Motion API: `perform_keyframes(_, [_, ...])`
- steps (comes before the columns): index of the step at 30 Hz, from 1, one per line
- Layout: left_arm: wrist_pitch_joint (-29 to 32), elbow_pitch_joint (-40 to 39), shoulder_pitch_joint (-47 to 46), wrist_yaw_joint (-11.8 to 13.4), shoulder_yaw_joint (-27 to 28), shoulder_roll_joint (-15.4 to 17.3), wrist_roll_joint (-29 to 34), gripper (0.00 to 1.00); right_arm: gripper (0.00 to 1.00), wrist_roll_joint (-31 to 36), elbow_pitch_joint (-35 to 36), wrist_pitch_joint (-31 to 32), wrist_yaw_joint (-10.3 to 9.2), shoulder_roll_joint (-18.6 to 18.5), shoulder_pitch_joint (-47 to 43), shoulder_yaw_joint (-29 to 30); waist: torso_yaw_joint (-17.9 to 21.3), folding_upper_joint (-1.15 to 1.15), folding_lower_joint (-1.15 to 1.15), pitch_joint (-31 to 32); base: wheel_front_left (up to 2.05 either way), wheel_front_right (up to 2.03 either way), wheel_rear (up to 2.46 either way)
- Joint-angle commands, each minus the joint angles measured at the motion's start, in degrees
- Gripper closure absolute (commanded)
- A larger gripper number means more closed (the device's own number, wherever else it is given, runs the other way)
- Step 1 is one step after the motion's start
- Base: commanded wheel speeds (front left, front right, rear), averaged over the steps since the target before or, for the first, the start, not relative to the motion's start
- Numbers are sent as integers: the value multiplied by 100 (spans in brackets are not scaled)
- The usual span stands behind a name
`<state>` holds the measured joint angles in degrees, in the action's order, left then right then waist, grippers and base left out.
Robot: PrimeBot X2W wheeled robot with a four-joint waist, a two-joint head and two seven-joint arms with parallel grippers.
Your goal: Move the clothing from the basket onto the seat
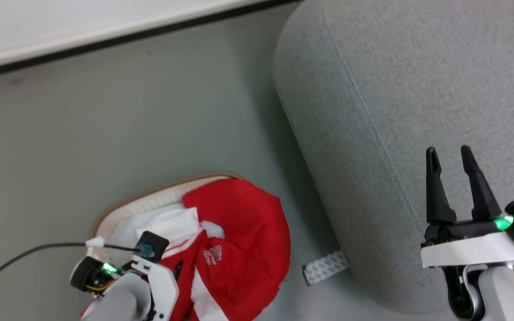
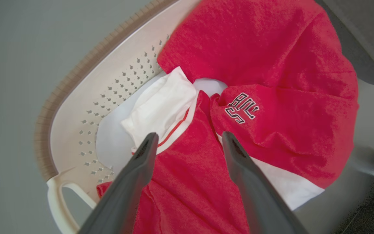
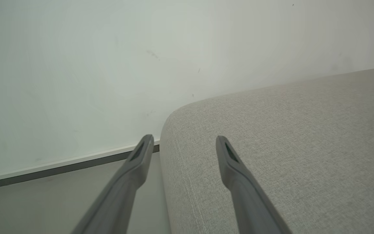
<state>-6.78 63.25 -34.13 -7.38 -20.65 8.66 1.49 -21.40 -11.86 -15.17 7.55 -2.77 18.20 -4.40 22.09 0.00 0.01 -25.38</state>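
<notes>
Red clothing (image 1: pixel 239 240) with white sleeves and stripes is piled in the white basket (image 1: pixel 150 200) with a tan rim, spilling over its right side. In the left wrist view the clothing (image 2: pixel 255 97) lies just beyond my left gripper (image 2: pixel 188 138), which is open above it with nothing between its fingers; the basket wall (image 2: pixel 109 87) shows at left. In the head view the left fingers are hidden below the wrist. My right gripper (image 1: pixel 449 154) stands open over the grey seat (image 1: pixel 395 89), empty. The right wrist view shows that gripper (image 3: pixel 183 141) open at the seat's (image 3: pixel 287 146) edge.
Grey floor (image 1: pixel 127 111) surrounds the basket, with a white wall and dark baseboard (image 1: pixel 105 40) at the back. A strip of patterned tape (image 1: pixel 324 267) lies on the floor by the seat's base. A black cable (image 1: pixel 25 256) runs to my left wrist.
</notes>
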Motion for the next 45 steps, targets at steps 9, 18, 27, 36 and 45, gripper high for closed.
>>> perform_keyframes(9, [896,839,-733,-3,-894,271,-222,0,0,-284,158,3,-12,-19,368,-105,401,0,-1,-945,0,0,0])
perform_keyframes(18, [1537,974,-1083,-4,-1627,590,-483,0,0,-560,219,3,-12,-19,549,-244,591,0,-1,-1509,0,0,0])
perform_keyframes(27, [2054,1010,-1361,-4,-2310,898,-814,0,0,-671,267,3,-12,-19,657,-328,716,0,-1,-1968,0,0,0])
perform_keyframes(36, [2386,951,-1453,-4,-2956,947,-1245,100,0,-635,259,3,-13,-19,589,-223,669,0,-1,-2082,0,0,0])
perform_keyframes(45, [2067,761,-1467,-4,-3220,1104,-1844,100,0,-590,200,3,-12,-19,714,-345,703,0,-1,-1853,0,0,0])
